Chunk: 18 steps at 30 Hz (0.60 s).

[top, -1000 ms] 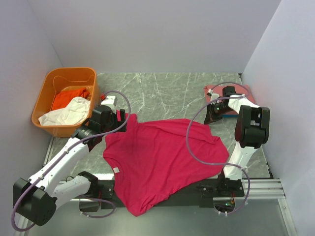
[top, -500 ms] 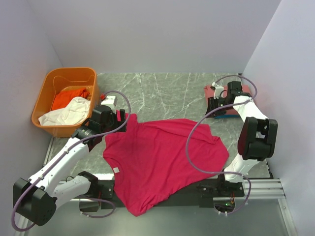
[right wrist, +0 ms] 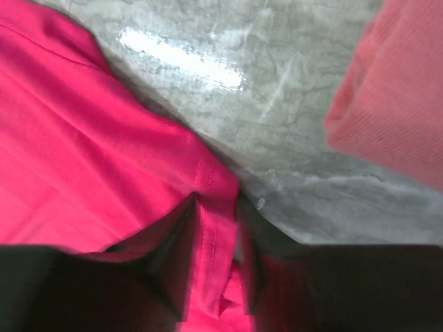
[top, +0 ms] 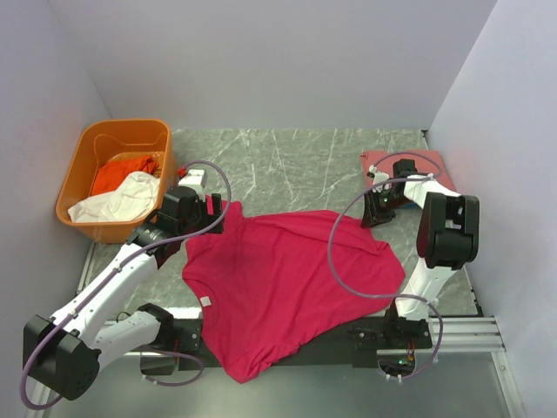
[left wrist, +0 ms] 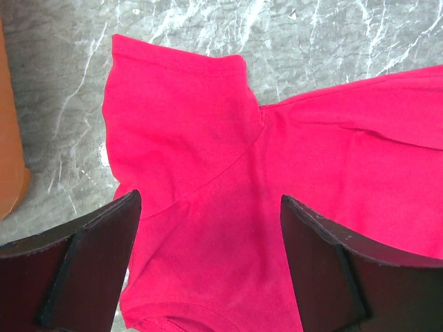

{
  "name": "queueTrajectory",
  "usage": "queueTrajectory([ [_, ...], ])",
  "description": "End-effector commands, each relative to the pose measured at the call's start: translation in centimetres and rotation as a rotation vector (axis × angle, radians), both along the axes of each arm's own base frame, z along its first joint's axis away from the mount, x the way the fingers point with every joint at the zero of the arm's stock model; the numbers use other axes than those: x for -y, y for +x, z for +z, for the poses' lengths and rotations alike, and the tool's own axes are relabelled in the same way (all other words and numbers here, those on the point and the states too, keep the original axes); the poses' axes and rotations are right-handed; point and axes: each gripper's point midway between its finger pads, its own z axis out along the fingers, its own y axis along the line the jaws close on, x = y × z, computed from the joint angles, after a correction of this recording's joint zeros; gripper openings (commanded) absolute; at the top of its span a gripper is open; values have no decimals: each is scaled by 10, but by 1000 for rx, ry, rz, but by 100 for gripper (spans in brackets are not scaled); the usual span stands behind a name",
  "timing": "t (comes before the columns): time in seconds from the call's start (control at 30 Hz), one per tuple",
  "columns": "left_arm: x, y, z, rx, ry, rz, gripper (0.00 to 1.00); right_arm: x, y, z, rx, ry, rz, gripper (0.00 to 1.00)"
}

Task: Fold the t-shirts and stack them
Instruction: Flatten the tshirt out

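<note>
Overhead view: crimson shirt point(top: 287, 279) lies spread, front down or up not clear, across the middle of the table point(top: 287, 161). Its near hem hangs over the table's near edge, and a small white label point(top: 206, 301) shows at the near left.

Left gripper point(top: 213, 212) is over the shirt's far left sleeve. Right gripper point(top: 376, 213) is at the shirt's far right corner. Salmon shirt point(top: 426, 159) lies folded at the far right, just beyond the right gripper.

Orange tub point(top: 87, 157) stands at the far left, holding an orange shirt point(top: 117, 172) and a white shirt point(top: 122, 198), both crumpled.

Left wrist view adds that the fingers point(left wrist: 104, 263) stand wide apart, one on each side of the sleeve seam, with nothing between them but the cloth below. The tub's wall shows at the left edge.

Right wrist view is blurred. The fingers point(right wrist: 173, 263) are a narrow gap apart, with the crimson hem and its stitching running up between them. Cloth is bunched low in the gap. Cannot tell whether it is pinched or merely straddled. The overhead view gives none of this.

Surface: grey marbled stone, glossy, with a bright glare streak in the right wrist view.

Room: plain pale walls point(top: 261, 61) on the left, far and right sides.
</note>
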Motion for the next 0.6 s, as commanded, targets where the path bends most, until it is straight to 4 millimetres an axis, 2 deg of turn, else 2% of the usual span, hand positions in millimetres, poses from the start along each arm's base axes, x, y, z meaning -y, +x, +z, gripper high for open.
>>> queueTrajectory([
  [0.0, 2, 5, 8, 35, -3, -12, 87, -10, 13, 11, 45, 37, 19, 33],
  [0.07, 1, 6, 8, 37, -3, -10, 87, -13, 15, 20, 93, 44, 46, 12],
  [0.17, 2, 6, 6, 31, -1, -15, 87, -18, 15, 35, 175, 30, 98, 1],
  [0.3, 2, 6, 5, 28, -1, -15, 86, -21, 5, 52, 277, -5, 172, 0],
  [0.33, 3, 6, 5, 27, -2, -18, 86, -23, 2, 62, 323, -12, 213, 0],
  [0.37, 3, 6, 6, 29, -2, -16, 86, -25, -8, 61, 319, -8, 239, 0],
  [0.43, 3, 6, 5, 26, -1, -16, 86, -33, -21, 72, 377, 1, 345, 0],
  [0.47, 3, 6, 5, 25, -2, -17, 86, -36, -38, 67, 347, 12, 381, 0],
  [0.5, 3, 6, 4, 23, 0, -19, 86, -37, -45, 69, 377, 0, 456, 0],
  [0.53, 3, 6, 4, 22, -1, -19, 86, -42, -66, 62, 327, 25, 510, 0],
  [0.57, 3, 6, 5, 24, -1, -19, 86, -43, -76, 59, 312, 23, 549, 1],
])
